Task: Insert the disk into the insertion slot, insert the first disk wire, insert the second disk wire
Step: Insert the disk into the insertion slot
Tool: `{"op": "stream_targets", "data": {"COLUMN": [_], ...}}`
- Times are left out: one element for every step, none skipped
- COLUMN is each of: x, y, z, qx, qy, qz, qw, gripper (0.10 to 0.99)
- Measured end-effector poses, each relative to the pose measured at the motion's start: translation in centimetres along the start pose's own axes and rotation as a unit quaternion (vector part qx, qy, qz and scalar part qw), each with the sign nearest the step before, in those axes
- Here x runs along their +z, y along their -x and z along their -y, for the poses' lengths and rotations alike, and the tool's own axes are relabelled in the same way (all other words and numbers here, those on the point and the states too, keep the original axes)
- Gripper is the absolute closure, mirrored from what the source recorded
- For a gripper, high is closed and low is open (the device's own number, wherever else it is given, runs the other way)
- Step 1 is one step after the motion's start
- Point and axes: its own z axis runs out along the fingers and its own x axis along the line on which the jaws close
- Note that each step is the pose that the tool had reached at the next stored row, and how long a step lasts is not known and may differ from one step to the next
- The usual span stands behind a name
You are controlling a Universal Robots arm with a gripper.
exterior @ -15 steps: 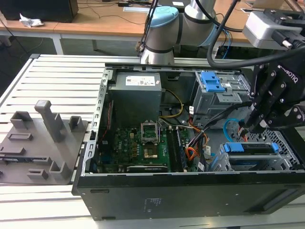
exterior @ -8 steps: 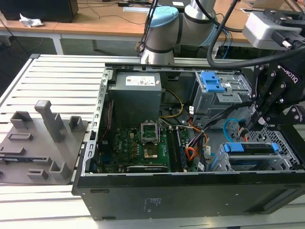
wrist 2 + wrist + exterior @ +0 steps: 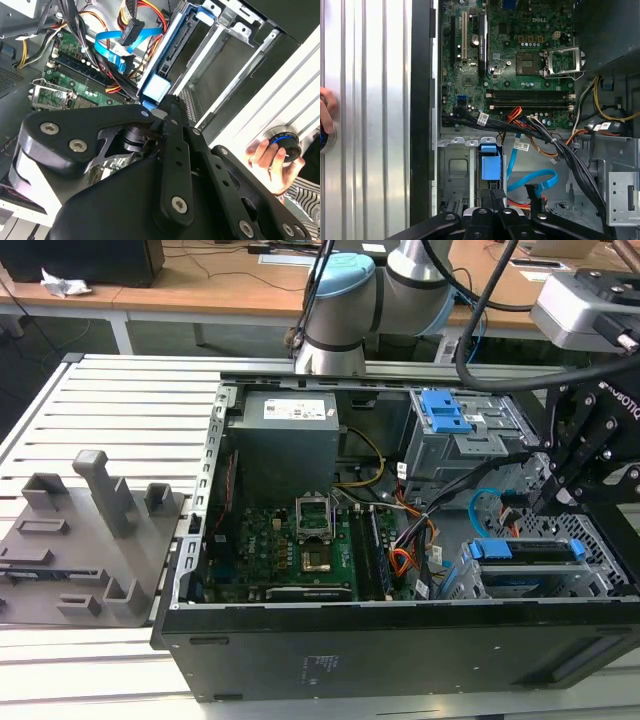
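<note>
Fingers of the hand point(image 3: 496, 192) are closed together, nothing visible between them, the tips right at the blue frame of the disk point(image 3: 489, 167). The disk sits inside the insertion slot point(image 3: 451, 167), in the open computer case point(image 3: 400, 640) on the desk point(image 3: 120, 400). The second disk wire point(image 3: 540, 178) loops near it, its dark plug apart from the disk.

Tool point(image 3: 545, 496) above disk point(image 3: 527, 551) seated in insertion slot point(image 3: 602, 580).

The exterior view overlooks the whole computer case point(image 3: 400, 640); both wrist views look closely at its drive bay and cables.
</note>
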Motion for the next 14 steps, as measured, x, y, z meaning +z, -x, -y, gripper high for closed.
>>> {"op": "stream_targets", "data": {"x": [0.31, 0.51, 0.7, 1.11, 1.36, 1.54, 1.82, 2.01, 2.33, 2.55, 2.65, 2.79, 2.83, 2.85], "y": [0.0, 0.0, 0.0, 0.01, 0.01, 0.01, 0.01, 0.01, 0.01, 0.01, 0.02, 0.02, 0.01, 0.01], "z": [0.02, 0.03, 0.04, 0.07, 0.1, 0.11, 0.13, 0.15, 0.18, 0.19, 0.21, 0.24, 0.25, 0.25], "qx": [0.0, 0.0, 0.0, 0.0, 0.0, 0.0, 0.0, 0.0, 0.0, 0.0, 0.0, 0.0, 0.0, 0.0], "qy": [0.0001, 0.0001, 0.0001, 0.0001, 0.0001, 0.0001, 0.0001, 0.0001, 0.0001, 0.0001, 0.0001, 0.0001, 0.0001, 0.0001], "qz": [0.0, 0.0, 0.0, 0.0, 0.0, 0.0, 0.0, 0.0, 0.0, 0.0, 0.0, -0.0001, -0.0001, -0.0001], "qw": [1.0, 1.0, 1.0, 1.0, 1.0, 1.0, 1.0, 1.0, 1.0, 1.0, 1.0, 1.0, 1.0, 1.0], "gripper": [0.98, 0.98, 0.98, 0.98, 0.98, 0.98, 0.98, 0.98, 0.98, 0.98, 0.98, 0.98, 0.98, 0.98]}}
